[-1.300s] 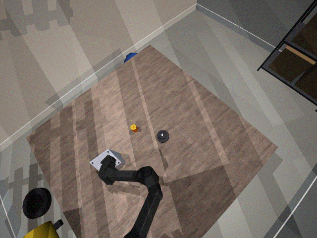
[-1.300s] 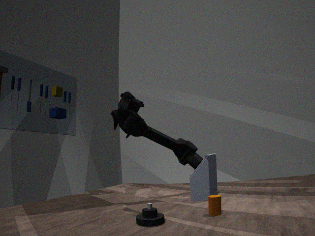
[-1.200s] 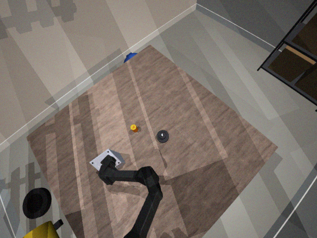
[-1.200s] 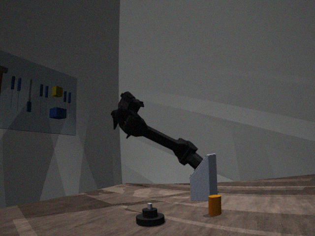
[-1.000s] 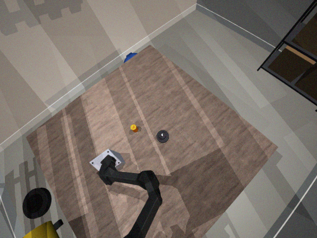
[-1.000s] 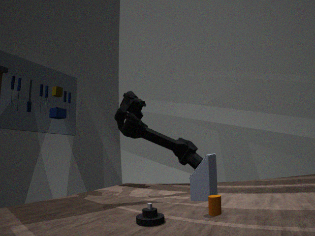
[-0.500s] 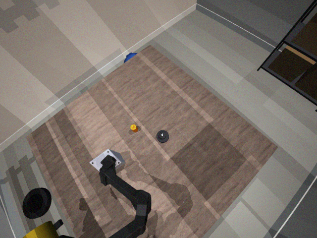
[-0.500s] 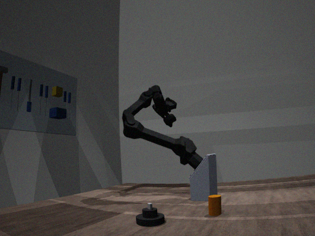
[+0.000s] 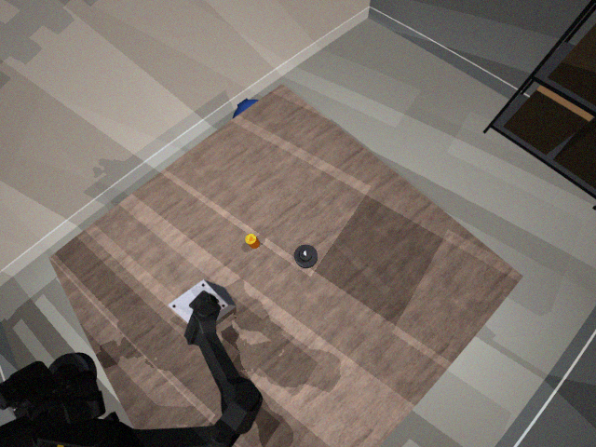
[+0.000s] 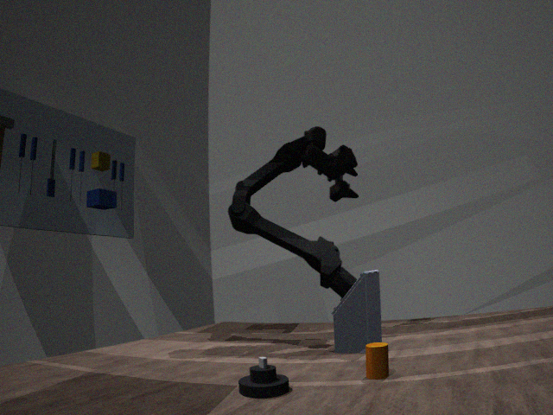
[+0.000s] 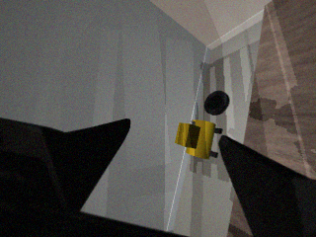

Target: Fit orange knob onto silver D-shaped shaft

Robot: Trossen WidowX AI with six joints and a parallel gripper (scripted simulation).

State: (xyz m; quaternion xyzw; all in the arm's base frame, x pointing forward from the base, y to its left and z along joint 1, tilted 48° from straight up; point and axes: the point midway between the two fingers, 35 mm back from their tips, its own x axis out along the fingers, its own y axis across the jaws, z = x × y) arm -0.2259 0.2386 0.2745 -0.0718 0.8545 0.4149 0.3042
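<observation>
The orange knob (image 9: 251, 240) (image 10: 377, 361) stands upright on the table by itself; its underside and hole are hidden. The dark round pedestal (image 9: 305, 264) (image 10: 263, 387) stands a short way from it, to its right in the top view and to its left in the exterior view. The bare silver shaft (image 9: 304, 252) (image 10: 263, 362) points up from its middle; its flat side cannot be made out. My gripper (image 10: 357, 183) (image 11: 174, 130) is open and empty, high above the table and far from both. The wrist view shows neither knob nor pedestal.
The arm's grey angled mount (image 9: 185, 303) (image 10: 357, 322) stands on the table behind the knob in the exterior view. A yellow object (image 11: 202, 140) and a black disc (image 11: 217, 103) show beyond the fingers. A shelf (image 9: 534, 79) stands off the table.
</observation>
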